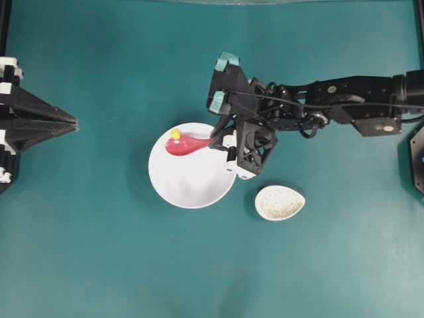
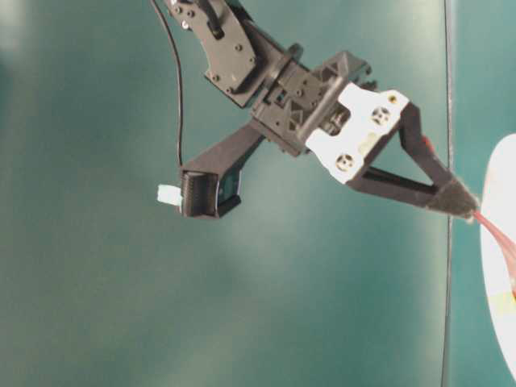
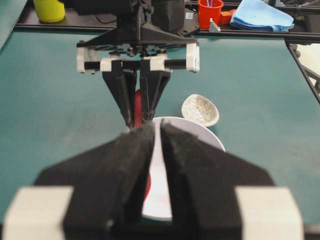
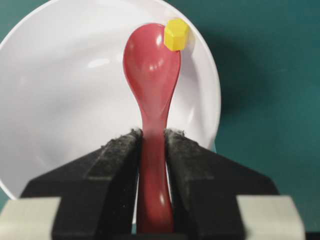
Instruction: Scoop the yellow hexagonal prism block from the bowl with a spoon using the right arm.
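My right gripper (image 4: pixel 152 135) is shut on the handle of the pink-red spoon (image 4: pixel 152 65), whose scoop reaches into the white bowl (image 4: pixel 65 100). The yellow hexagonal block (image 4: pixel 176 34) sits at the far tip of the scoop, close to the bowl's rim; I cannot tell whether it rests on the scoop or on the bowl's wall. From overhead, the block (image 1: pixel 175 134) and spoon (image 1: pixel 182 144) lie at the upper left of the bowl (image 1: pixel 192 179), with the right gripper (image 1: pixel 215 140) at its upper right rim. The left gripper (image 1: pixel 74 123) stays far left, shut and empty.
A small speckled beige spoon rest (image 1: pixel 279 202) lies right of the bowl. In the left wrist view a yellow cup (image 3: pixel 49 10), a red cup (image 3: pixel 210 12) and a blue cloth (image 3: pixel 265 15) stand beyond the table's far edge. Teal tabletop surrounds the bowl.
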Robot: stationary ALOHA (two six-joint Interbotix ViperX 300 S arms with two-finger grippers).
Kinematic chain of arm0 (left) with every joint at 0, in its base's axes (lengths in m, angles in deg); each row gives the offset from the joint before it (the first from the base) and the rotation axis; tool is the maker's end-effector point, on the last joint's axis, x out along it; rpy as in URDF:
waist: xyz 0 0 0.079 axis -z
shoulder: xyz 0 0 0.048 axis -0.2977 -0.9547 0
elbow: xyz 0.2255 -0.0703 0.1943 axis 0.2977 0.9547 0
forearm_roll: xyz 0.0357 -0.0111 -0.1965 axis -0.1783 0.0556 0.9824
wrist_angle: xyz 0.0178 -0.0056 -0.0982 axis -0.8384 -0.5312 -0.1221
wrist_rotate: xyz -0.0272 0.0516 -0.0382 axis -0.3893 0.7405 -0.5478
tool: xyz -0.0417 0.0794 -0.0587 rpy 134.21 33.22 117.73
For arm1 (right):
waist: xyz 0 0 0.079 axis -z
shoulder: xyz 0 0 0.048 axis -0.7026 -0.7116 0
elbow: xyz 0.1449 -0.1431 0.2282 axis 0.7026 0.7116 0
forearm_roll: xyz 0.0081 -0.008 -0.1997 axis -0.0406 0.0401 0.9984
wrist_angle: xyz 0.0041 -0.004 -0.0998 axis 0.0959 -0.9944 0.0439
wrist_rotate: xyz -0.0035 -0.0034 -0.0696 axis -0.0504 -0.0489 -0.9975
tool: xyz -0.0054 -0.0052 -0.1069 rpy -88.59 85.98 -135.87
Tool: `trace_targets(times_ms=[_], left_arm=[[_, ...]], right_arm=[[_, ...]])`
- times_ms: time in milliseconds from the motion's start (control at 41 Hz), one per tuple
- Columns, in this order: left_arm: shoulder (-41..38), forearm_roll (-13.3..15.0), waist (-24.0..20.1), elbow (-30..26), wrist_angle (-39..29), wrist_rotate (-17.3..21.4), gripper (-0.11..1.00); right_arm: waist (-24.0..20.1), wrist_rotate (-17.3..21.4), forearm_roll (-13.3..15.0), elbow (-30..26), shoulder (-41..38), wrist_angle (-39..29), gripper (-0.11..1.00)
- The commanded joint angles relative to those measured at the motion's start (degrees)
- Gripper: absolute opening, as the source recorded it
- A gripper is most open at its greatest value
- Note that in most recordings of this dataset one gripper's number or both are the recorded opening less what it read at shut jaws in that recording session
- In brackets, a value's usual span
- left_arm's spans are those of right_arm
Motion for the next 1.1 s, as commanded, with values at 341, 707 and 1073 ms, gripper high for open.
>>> trace_targets(times_ms=[341, 707, 1073], left_arm=[[-0.26, -0.09, 0.00, -1.67, 0.00, 0.00, 0.14], [-0.18, -0.09, 0.00, -1.67, 0.00, -0.09, 0.14], [-0.26, -0.09, 0.00, -1.67, 0.00, -0.09, 0.14]], right_arm=[[-0.70, 0.26, -0.26, 2.11, 3.69, 0.62, 0.24], [-1.41, 0.26, -0.44, 2.99, 4.22, 1.32, 0.24], [-3.16, 0.35, -1.49, 6.15, 6.24, 6.33, 0.24]])
